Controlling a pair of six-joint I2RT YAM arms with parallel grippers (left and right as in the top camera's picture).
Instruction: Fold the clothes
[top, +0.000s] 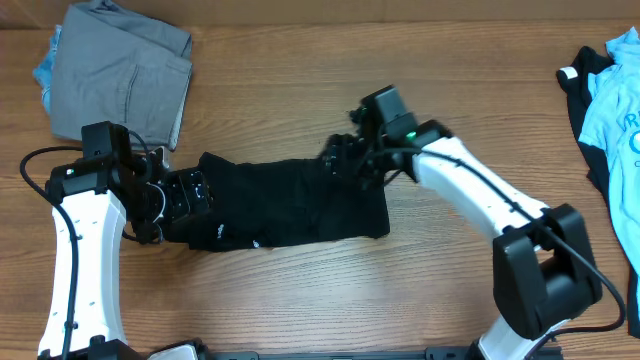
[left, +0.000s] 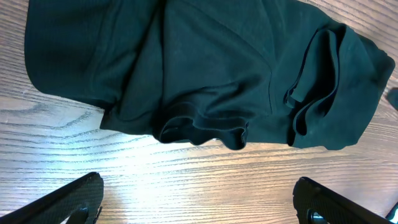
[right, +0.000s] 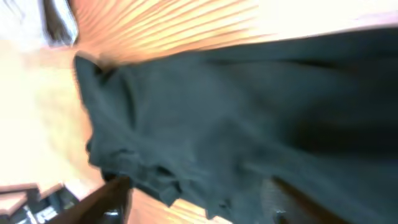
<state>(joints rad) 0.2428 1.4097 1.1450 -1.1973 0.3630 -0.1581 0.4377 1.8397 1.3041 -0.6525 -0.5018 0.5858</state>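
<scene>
Wood-grain surface (top: 300, 300) is seen beneath both arms. At its middle a black T-shirt (top: 290, 205) is laid flat, folded into a long band running left to right, with rumpled folds along one edge. The left fingers (left: 74, 200) are spread wide above the shirt's left end, and nothing is held between them. The right fingers (right: 109, 198) are placed over the shirt's upper right corner; in the blurred wrist view they are seen parted, with no cloth pinched. A folded grey garment (top: 125, 75) is seen at the far left corner, and a light blue garment (top: 615, 110) at the right edge.
</scene>
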